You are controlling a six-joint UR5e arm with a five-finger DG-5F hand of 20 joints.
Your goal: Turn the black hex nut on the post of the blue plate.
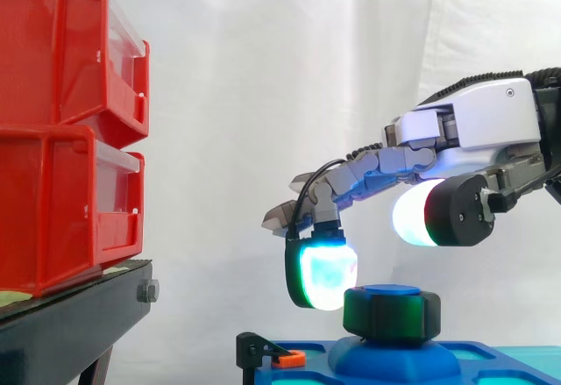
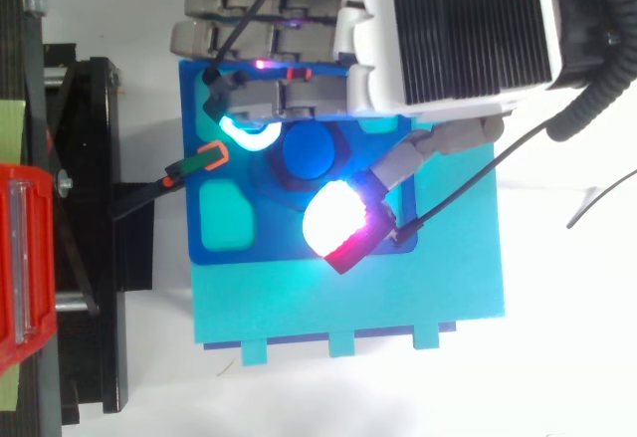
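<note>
The black hex nut (image 1: 392,313) sits on the round post of the blue plate (image 1: 491,359), and the post's blue top (image 2: 309,153) shows from above. My hand (image 1: 473,126) reaches in from the right and hovers just over the nut. One fingertip (image 1: 321,275) glows cyan and hangs close to the nut's left side, slightly above it. The thumb's white pad (image 1: 419,214) stays higher, up and to the right of the nut. From above, the hand (image 2: 448,29) straddles the post, one pad on either side. No pad clearly touches the nut.
Two stacked red bins (image 1: 61,131) rest on the black stand (image 1: 70,315) at the left. A small black and orange clip (image 1: 276,354) sits on the plate's left edge. The blue plate lies on a larger teal board (image 2: 348,298).
</note>
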